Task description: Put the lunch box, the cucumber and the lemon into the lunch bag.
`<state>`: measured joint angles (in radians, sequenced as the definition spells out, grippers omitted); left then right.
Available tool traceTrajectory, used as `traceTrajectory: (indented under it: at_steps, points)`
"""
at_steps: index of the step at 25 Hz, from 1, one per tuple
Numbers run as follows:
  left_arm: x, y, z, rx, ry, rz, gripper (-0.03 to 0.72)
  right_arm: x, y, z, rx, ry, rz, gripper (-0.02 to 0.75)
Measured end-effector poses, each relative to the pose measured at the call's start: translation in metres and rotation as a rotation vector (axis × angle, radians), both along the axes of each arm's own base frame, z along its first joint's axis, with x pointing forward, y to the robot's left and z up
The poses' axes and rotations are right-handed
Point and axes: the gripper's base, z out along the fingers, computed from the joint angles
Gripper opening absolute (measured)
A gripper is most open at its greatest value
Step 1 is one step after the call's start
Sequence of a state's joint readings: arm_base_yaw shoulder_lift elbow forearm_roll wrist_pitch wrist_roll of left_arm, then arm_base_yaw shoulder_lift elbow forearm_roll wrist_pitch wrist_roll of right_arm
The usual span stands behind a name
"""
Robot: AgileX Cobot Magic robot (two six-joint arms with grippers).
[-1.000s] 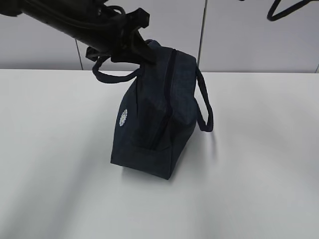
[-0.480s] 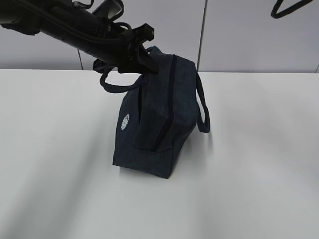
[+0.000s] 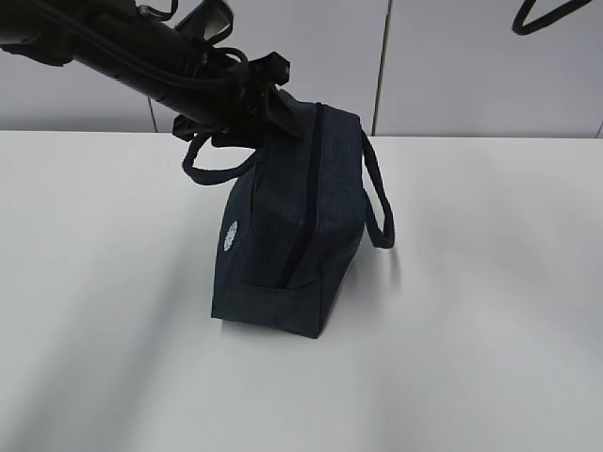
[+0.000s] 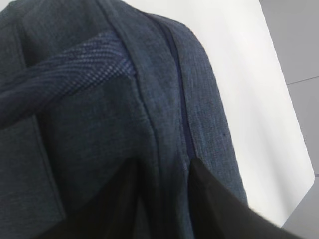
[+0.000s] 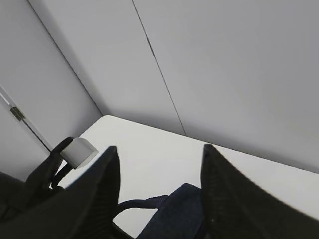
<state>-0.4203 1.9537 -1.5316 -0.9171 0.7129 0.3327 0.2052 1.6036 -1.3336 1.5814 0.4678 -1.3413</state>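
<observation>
One lunch bag (image 3: 287,235) is standing near the middle of the white table (image 3: 490,311): boxy, dark navy woven fabric, two loop handles, a zipper running over its closed top. At its upper left, the left gripper (image 3: 273,111) is resting against the bag's top edge; its jaws are standing slightly parted astride a fabric seam beside the zipper. The right gripper (image 5: 159,194) is hanging above, jaws spread and holding nothing.

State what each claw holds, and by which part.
Right claw: open, nothing held. Left claw straddles the top seam of the lunch bag beside its zipper; whether it grips cannot be told.
</observation>
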Motion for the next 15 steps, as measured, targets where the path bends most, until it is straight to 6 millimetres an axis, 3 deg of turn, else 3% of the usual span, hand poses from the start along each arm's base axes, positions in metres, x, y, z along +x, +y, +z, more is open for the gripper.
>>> traceTrajectory:
  at_steps: [5, 11, 15]
  points:
    - [0.002, 0.009, -0.002, 0.022, 0.013, -0.011, 0.319, 0.0, 0.0, 0.0, -0.002, 0.0, 0.0, 0.391]
    - [0.009, 0.036, -0.006, 0.096, 0.03, -0.019, 0.332, 0.0, 0.0, 0.0, -0.002, 0.0, 0.0, 0.391]
    - [0.009, 0.055, 0.008, 0.18, -0.037, -0.022, 0.332, 0.0, 0.0, 0.0, -0.002, 0.0, 0.0, 0.391]
